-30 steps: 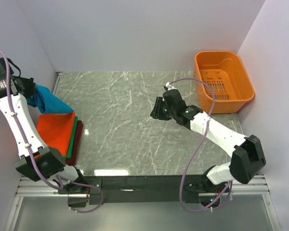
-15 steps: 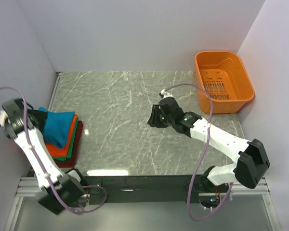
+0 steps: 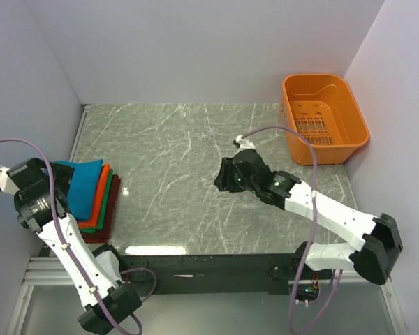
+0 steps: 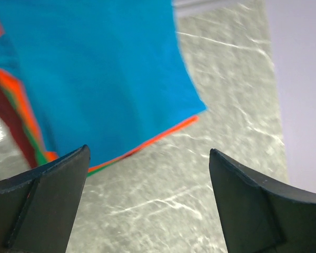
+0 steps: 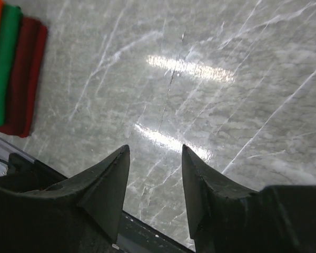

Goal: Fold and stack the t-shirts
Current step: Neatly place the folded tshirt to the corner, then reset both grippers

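The t-shirts lie folded in a stack at the table's left edge. The teal one is on top, over orange, green and dark red. In the left wrist view the teal shirt fills the upper left, with thin orange and green edges under it. My left gripper hangs just off the stack's back-left side, wide open and empty over bare marble. My right gripper hovers mid-table, open and empty. The stack's green and dark red shirts show in its view's top-left corner.
An orange plastic basket stands at the back right corner. Walls close in the table on the left, back and right. The marble tabletop lies between the stack and the right gripper. The table's front edge shows just below the right fingers.
My left gripper opened and let go of the teal t-shirt, which now lies on top of the stack. The left arm drew back toward the front. The right gripper opened a little wider.
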